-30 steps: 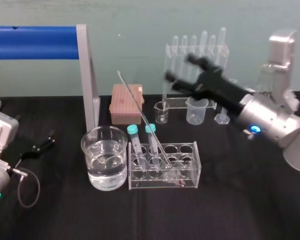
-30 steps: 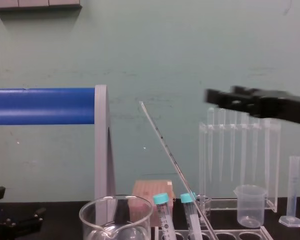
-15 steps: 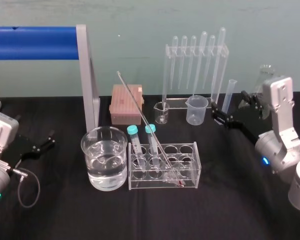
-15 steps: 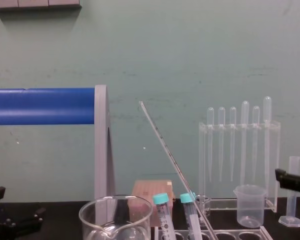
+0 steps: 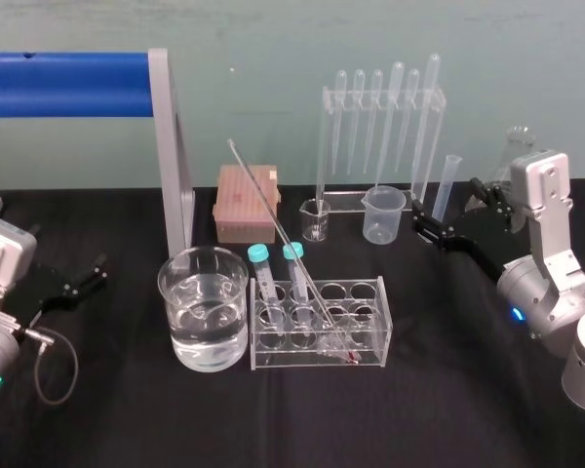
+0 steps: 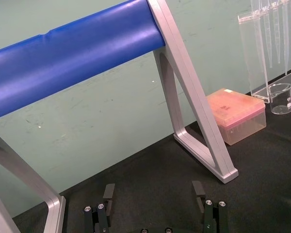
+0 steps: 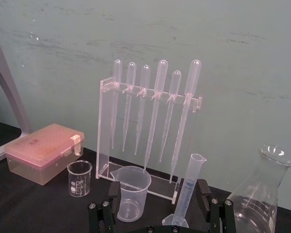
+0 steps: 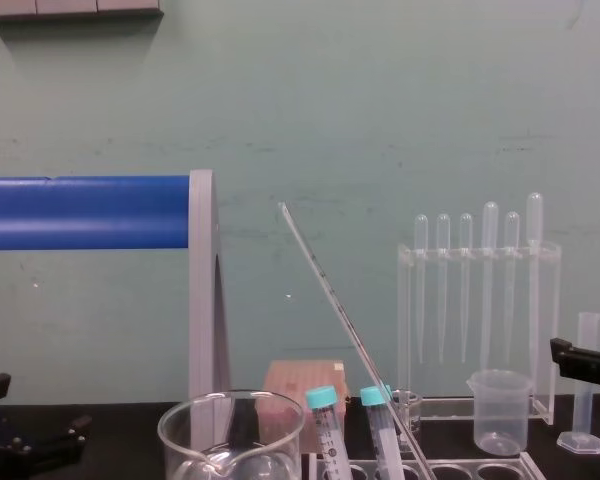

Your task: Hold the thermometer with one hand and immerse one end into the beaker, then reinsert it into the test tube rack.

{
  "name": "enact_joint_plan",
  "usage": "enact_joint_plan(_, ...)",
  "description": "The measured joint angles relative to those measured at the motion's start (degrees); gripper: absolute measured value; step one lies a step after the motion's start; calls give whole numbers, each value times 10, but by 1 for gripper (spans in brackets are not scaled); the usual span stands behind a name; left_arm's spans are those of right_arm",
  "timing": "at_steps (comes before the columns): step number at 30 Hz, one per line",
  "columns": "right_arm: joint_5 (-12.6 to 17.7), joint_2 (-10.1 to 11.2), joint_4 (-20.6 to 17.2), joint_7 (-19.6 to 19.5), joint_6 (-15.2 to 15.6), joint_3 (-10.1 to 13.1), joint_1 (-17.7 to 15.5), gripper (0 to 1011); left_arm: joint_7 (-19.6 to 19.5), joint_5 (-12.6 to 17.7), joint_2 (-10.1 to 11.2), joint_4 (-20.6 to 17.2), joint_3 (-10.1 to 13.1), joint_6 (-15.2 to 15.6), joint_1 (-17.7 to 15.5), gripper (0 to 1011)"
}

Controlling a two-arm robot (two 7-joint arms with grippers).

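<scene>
On the black table you have a pink lidded box at the back, just right of the grey leg that carries the blue bar across the left side. To the box's right you will see a tiny glass beaker and then a translucent plastic beaker, both at the foot of the clear pipette stand, where six bulb-topped pipettes hang in a row. Farther right, a slim graduated cylinder stands upright near a clear conical flask, with the teal wall behind it all.
</scene>
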Motion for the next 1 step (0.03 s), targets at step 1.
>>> enact_joint_plan(1,0,0,0,0,0,0,0,1002,0,0,0,0,0,0,0,1008)
